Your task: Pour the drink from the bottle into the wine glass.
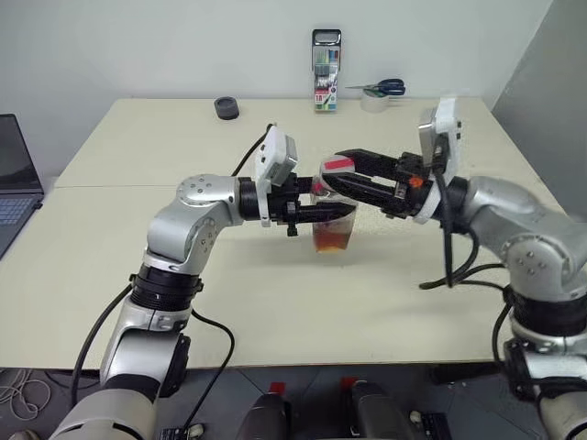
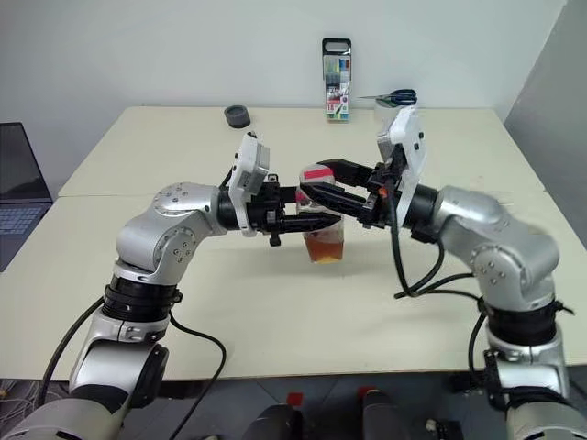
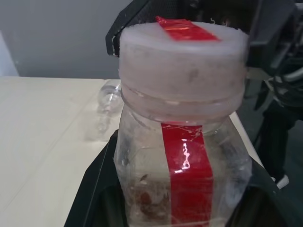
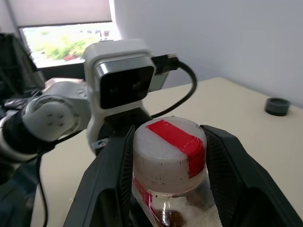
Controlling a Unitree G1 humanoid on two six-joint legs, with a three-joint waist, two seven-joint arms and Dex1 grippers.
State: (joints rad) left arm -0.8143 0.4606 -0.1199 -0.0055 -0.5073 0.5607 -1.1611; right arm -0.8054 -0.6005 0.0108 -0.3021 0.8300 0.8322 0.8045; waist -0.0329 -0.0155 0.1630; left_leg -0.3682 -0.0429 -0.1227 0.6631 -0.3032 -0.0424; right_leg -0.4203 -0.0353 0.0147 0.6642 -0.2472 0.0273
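1. Left eye view: the bottle (image 1: 332, 213) is seen held upright above the middle of the counter (image 1: 138, 275), with the drink (image 1: 332, 240) in its lower part. The left claw (image 1: 344, 211) is clamped on the bottle's body from the left. The right claw (image 1: 341, 172) is placed around the cap (image 1: 337, 166) from the right. The cap is not off yet.

2. Right eye view: the same arrangement is shown; the bottle is held between both claws. No pouring has begun, as far as can be judged.

3. Left wrist view: the bottle's body is gripped between the two black fingers (image 3: 94, 189). The whitish cap with its red strip is closed on the neck. Behind it, a clear glass object (image 3: 108, 101) is seen on the counter; it is probably the wine glass, but this cannot be told surely.

4. Right wrist view: the right claw's fingers (image 4: 106, 175) stand on both sides of the cap and already press on it.

5. Judgement: only the grasp of the bottle and its cap is done. Opening the cap, bringing the bottle to the glass and pouring are left.
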